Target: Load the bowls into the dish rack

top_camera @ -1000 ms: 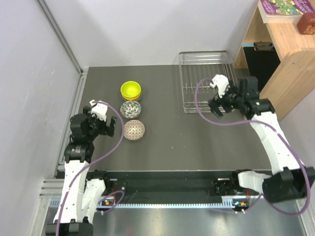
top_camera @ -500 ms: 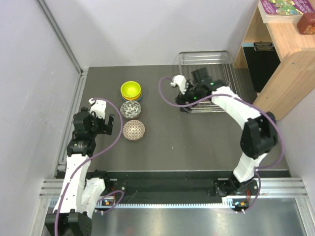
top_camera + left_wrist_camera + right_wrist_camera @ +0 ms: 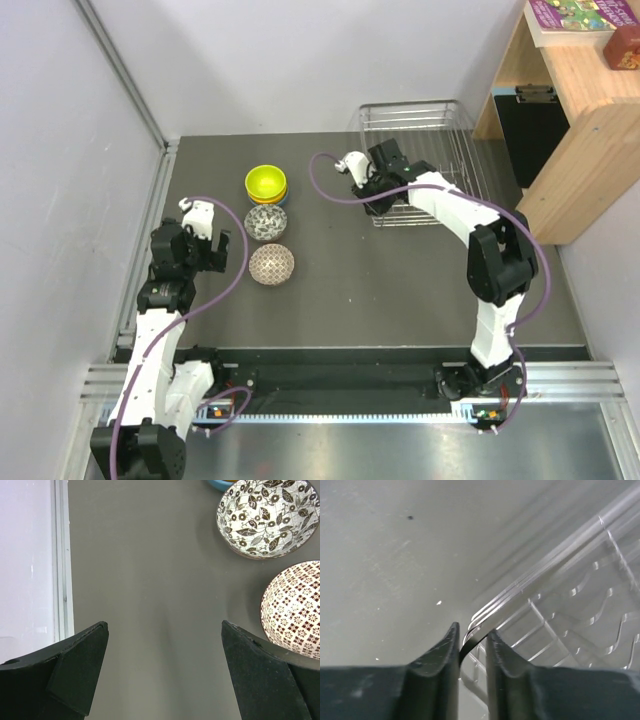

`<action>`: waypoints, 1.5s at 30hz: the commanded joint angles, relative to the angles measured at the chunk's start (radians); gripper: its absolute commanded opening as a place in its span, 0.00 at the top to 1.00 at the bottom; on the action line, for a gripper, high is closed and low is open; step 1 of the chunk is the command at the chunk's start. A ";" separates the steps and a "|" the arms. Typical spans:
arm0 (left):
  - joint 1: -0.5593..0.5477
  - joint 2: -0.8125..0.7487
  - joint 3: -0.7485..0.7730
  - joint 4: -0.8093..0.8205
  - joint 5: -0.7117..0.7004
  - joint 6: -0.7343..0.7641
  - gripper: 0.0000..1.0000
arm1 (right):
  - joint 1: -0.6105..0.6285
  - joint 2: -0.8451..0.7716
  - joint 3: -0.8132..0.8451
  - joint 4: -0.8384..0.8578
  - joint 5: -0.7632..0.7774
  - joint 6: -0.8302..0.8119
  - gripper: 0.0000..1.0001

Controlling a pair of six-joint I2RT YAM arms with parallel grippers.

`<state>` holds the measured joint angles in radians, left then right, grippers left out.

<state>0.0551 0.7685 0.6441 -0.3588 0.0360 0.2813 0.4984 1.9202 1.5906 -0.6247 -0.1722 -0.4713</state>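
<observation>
From above, the bowls [image 3: 266,222] sit well left of the rack [image 3: 440,165], none in it yet. The left gripper [image 3: 215,250], farther left still, is much nearer them than the right gripper [image 3: 368,195], which is at the rack's near-left corner.

Left wrist: jaws wide apart and empty, with two bowls ahead to the right.

Right wrist: jaws nearly closed, pinching the rack's corner wire.

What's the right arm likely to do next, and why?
Probably drag the dish rack leftward toward the bowls: the right fingers pinch its corner wire, and it sits well apart from the bowls, with none loaded yet.
</observation>
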 commanded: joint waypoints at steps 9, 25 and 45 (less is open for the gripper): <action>0.003 -0.003 -0.009 0.057 -0.019 -0.017 0.01 | 0.216 -0.023 -0.055 0.005 0.103 -0.024 1.00; 0.005 -0.011 -0.012 0.061 -0.016 -0.014 0.01 | 0.305 -0.128 -0.110 0.120 0.036 0.352 1.00; 0.005 -0.005 -0.012 0.049 -0.016 -0.010 0.01 | 0.281 -0.259 -0.110 0.167 0.244 0.218 0.25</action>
<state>0.0574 0.7685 0.6353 -0.3519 0.0277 0.2817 0.8501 1.7527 1.4235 -0.5369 -0.0460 -0.2180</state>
